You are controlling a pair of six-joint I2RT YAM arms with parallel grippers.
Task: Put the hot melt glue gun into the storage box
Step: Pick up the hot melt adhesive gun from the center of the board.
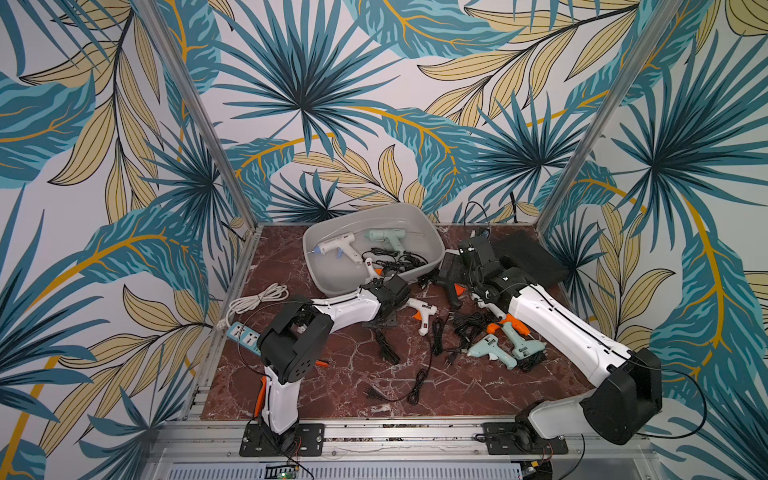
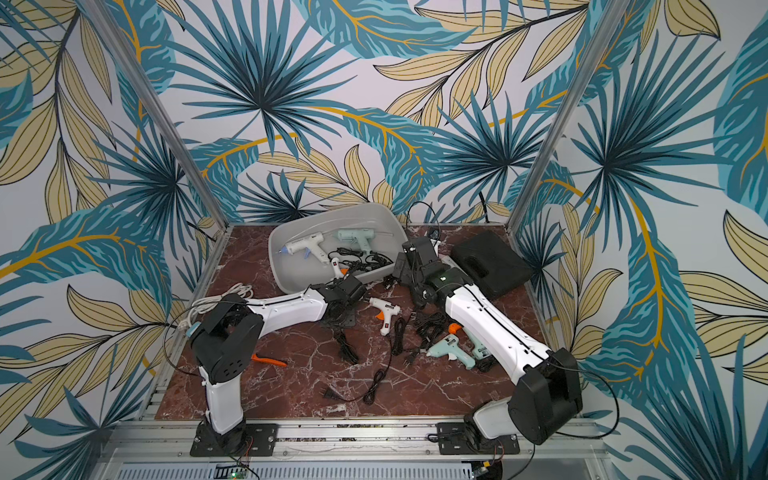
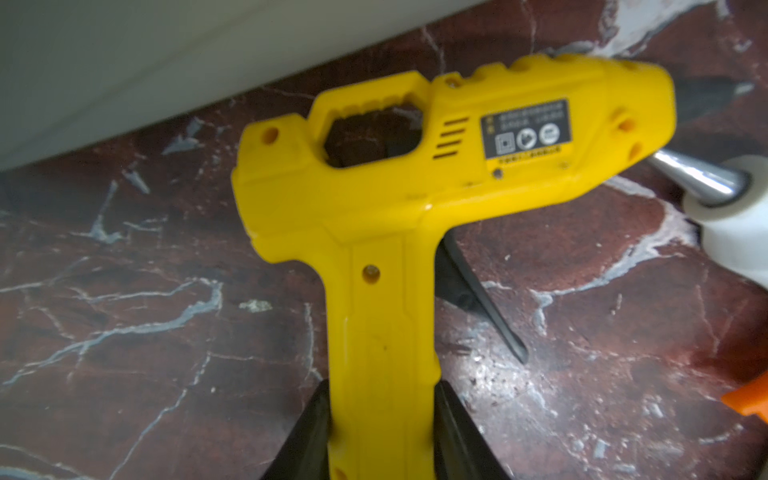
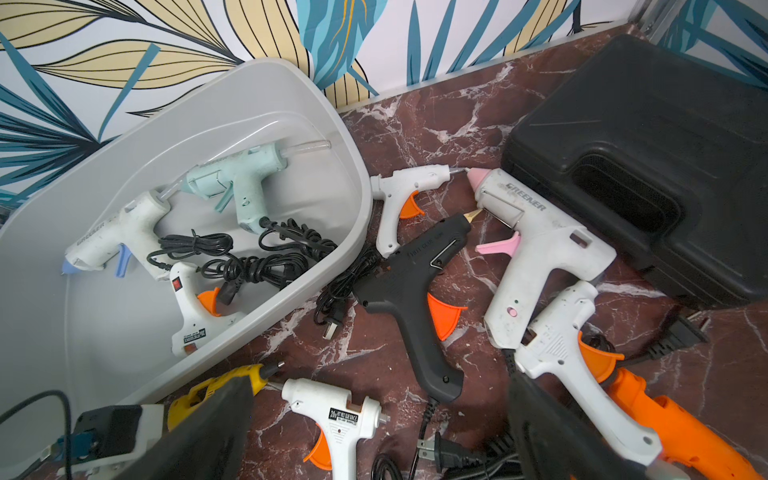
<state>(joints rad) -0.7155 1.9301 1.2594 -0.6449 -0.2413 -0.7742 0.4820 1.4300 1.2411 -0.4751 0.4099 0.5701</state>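
Yellow glue gun [image 3: 415, 187]: gripped, not yet boxed.
Pinched at the butt of the handle by the left fingers [image 3: 305, 440]; lay flat on the desk [image 3: 124, 332], just beside the storage box's [image 3: 124, 62] outer wall. Noted the right fingers [image 4: 199, 436] spread wide, empty, above loose guns. Judged best lifted straight up, then carried over the rim; needed a firm hold against barrel swing and any trailing cord.

The left arm [image 1: 345, 305] and right arm [image 1: 561, 328] are built of white moulded links joined by black joint housings, with thin black cables run alongside. Black base plates [image 1: 309, 444] are held by screws. Black tapered fingers are fitted to the left gripper [image 3: 382, 388] and right gripper [image 4: 380, 378].
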